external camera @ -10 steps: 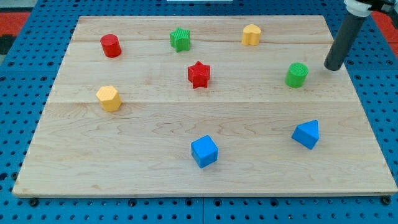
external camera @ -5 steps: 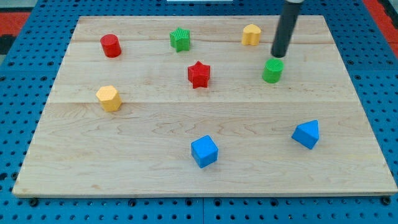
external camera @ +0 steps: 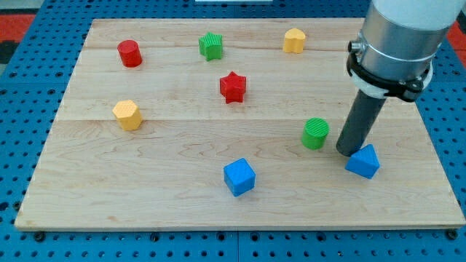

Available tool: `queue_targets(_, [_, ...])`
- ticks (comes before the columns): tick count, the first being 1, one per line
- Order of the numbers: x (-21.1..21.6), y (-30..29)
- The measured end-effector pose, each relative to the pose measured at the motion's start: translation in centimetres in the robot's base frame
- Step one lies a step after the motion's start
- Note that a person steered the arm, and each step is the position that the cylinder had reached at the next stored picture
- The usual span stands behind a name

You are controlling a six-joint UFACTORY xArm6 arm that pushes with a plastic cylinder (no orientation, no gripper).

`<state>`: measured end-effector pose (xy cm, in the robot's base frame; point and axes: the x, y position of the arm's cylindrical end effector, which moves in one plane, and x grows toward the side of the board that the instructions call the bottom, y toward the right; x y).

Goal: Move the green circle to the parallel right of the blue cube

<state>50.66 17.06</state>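
Observation:
The green circle (external camera: 315, 133) lies on the wooden board (external camera: 240, 196) right of centre, up and to the right of the blue cube (external camera: 239, 177). My tip (external camera: 347, 151) rests on the board just right of the green circle and close above the left edge of a blue triangular block (external camera: 363, 161). A small gap shows between the tip and the green circle. The rod and the arm's grey body rise to the view's top right.
A red star (external camera: 233, 86) sits above centre. A green star (external camera: 211, 46), a red cylinder (external camera: 129, 53) and a yellow block (external camera: 294, 40) lie along the top. Another yellow block (external camera: 127, 114) lies at the left.
The green circle has moved down the board, from beside the red star's row to just above the blue cube's row. My tip has swung from above it to its right.

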Motion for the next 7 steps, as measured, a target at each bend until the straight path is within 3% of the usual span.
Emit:
queue_targets(1, [-5.3, -0.2])
queue_targets(2, [-7.2, -0.3])
queue_targets(3, [-3.2, -5.2])
queue_targets(4, [-1.1, -3.9])
queue_targets(5, [-3.1, -8.9])
queue_targets(6, [0.0, -9.0])
queue_targets(7, [1.8, -5.5])
